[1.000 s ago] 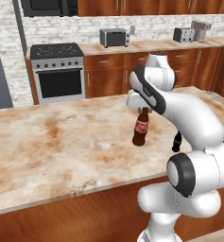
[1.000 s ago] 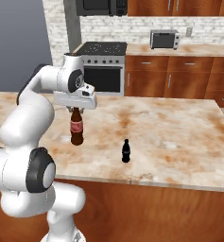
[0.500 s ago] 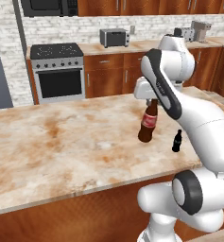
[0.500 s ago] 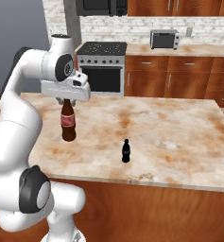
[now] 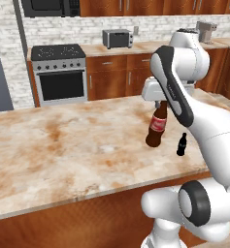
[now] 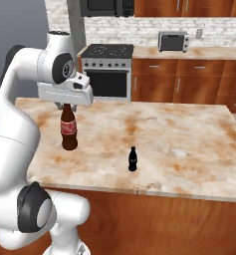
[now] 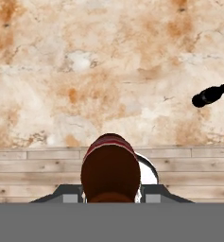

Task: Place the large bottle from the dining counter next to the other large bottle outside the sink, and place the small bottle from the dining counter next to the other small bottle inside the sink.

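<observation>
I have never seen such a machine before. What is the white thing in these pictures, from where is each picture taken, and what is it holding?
The white thing is a robot arm on a base that can drive, in a computer-drawn kitchen. At its end sits a gripper with two fingers.

Two pictures come from cameras on the base, behind the arm: one to its left, one to its right. The third comes from a camera on the hand itself, looking down along the gripper.

The surface is the dining counter, a marble island. The gripper holds the large bottle, dark brown with a red label, by its neck, lifted and hanging over the counter's edge. In the hand view it is seen from above. The small bottle, all black, stands on the counter to the side, apart from it.
</observation>
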